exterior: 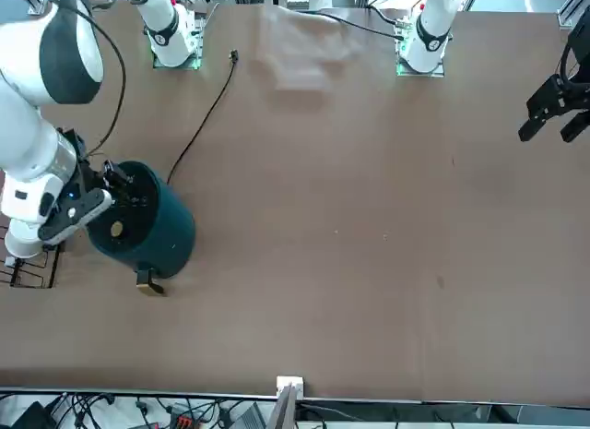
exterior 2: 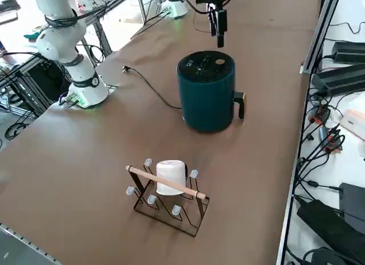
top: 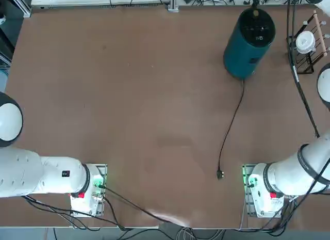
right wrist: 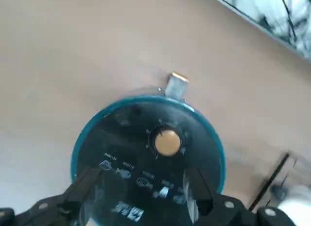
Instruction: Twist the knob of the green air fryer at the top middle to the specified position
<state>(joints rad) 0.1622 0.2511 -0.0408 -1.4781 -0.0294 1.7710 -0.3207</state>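
Green air fryer (exterior 2: pixel 206 102): smooth, semi-gloss teal shell; black top panel glossy, reflective. Knob (right wrist: pixel 167 142): smooth tan-yellow, satin finish. Table (top: pixel 129 106): matt brown surface. Right gripper (right wrist: pixel 141 199) above panel: matt black fingers, spread apart.

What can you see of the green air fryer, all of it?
The tall dark teal-green cylindrical air fryer stands upright on the brown table, at its far side from the robot. Its flat black top panel carries white marks and a small round tan-yellow knob near the rim. A dark handle juts from its side. A thin black power cord trails away, its plug lying loose. The right gripper hangs above the panel, jaws open, touching nothing.
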